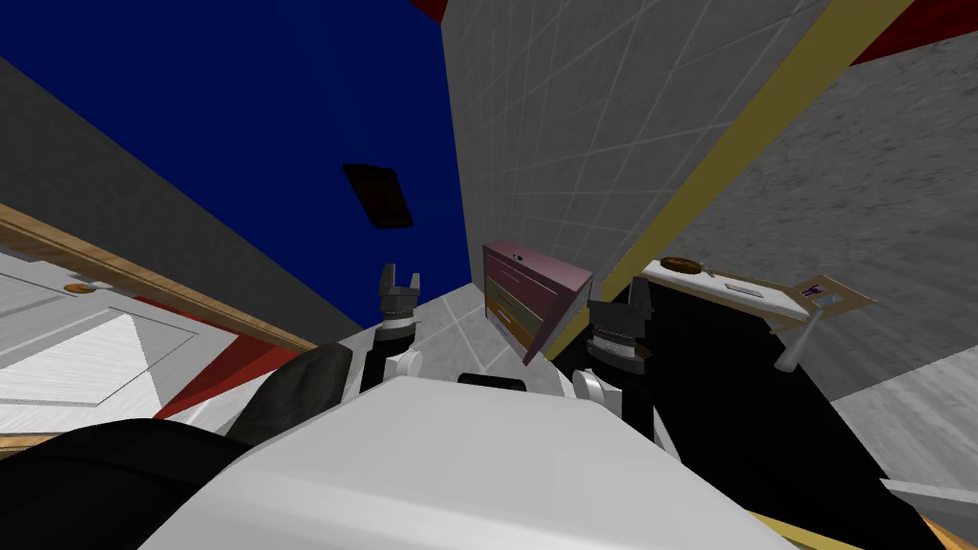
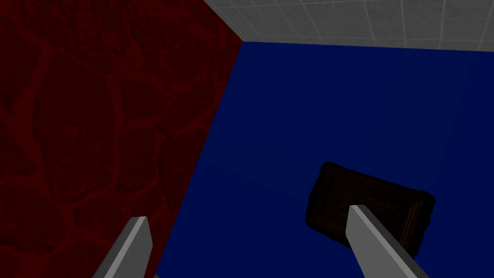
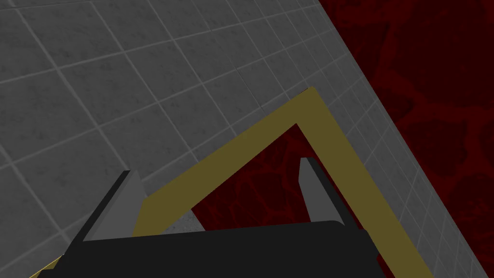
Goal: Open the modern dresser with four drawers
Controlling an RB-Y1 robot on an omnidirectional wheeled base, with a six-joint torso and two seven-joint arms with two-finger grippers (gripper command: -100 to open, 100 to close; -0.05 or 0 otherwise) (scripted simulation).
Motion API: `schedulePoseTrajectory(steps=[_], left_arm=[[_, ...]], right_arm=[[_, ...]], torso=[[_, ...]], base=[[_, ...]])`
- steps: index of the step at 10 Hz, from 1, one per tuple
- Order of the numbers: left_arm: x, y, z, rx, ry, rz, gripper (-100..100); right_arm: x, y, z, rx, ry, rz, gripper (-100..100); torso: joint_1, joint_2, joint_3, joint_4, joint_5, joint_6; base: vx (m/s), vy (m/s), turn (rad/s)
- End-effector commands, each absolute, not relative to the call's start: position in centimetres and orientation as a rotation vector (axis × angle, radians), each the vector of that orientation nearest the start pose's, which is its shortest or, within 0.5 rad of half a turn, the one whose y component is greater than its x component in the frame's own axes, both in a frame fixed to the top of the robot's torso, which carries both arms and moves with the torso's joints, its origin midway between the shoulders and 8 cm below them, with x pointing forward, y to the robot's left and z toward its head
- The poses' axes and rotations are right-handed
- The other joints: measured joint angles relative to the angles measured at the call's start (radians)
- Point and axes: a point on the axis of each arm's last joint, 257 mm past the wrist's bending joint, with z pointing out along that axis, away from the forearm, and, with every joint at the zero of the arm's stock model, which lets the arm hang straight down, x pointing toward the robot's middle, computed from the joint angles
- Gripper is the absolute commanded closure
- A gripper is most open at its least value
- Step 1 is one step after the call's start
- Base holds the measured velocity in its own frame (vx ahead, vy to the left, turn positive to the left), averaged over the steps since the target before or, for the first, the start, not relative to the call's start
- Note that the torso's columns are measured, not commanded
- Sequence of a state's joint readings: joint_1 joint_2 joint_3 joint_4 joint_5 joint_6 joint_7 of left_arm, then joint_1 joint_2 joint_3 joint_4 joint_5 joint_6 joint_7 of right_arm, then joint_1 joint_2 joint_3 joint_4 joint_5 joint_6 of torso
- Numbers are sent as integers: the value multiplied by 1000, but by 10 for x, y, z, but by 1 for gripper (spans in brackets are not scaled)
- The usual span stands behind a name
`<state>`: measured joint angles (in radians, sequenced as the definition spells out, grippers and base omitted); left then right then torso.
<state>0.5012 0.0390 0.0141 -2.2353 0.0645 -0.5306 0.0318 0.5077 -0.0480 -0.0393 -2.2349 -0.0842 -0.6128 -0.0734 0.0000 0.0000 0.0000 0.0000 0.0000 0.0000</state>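
Against the grey tiled wall (image 1: 592, 124), near its corner with the blue wall (image 1: 239, 115), the dresser (image 1: 535, 298) stands at the floor's (image 1: 449, 325) far edge. The left gripper (image 1: 401, 274) and right gripper (image 3: 217, 165) are held up short of it, each with its fingers spread apart.

Dresser (image 1: 535, 301) is being seen in the head view as a small box-shaped unit, some way ahead. Top and visible side are being rendered in dull mauve-pink. Front is being shown as stacked drawer fronts (image 1: 511, 298) in differing colours: mauve at the top, greenish and orange-brown bands lower down. Exact count is not being resolved. A small dark object (image 1: 517, 256) is being shown on the dresser's top surface. All fronts are being held flush, none pulled out. Unit is being supported upright on the pale tiled floor (image 1: 449, 325), against the grey tiled wall (image 1: 573, 143), just beside the yellow door frame (image 1: 745, 134). Its apparent lean is being caused by camera roll.
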Motion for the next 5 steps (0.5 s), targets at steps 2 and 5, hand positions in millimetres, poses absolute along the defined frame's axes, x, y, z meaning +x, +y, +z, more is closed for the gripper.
schedulePoseTrajectory(steps=[2, 5], left_arm=[[346, 290, 11, -694, 603, -1354, 0], [346, 290, 11, -694, 603, -1354, 0]], right_arm=[[329, -298, 25, 647, 534, 1394, 0], [329, -298, 25, 647, 533, 1394, 0]], torso=[[0, 104, -209, 105, 0, 0], [0, 322, -644, 322, 0, 0]], base=[[0, 0, 0], [0, 0, 0]])
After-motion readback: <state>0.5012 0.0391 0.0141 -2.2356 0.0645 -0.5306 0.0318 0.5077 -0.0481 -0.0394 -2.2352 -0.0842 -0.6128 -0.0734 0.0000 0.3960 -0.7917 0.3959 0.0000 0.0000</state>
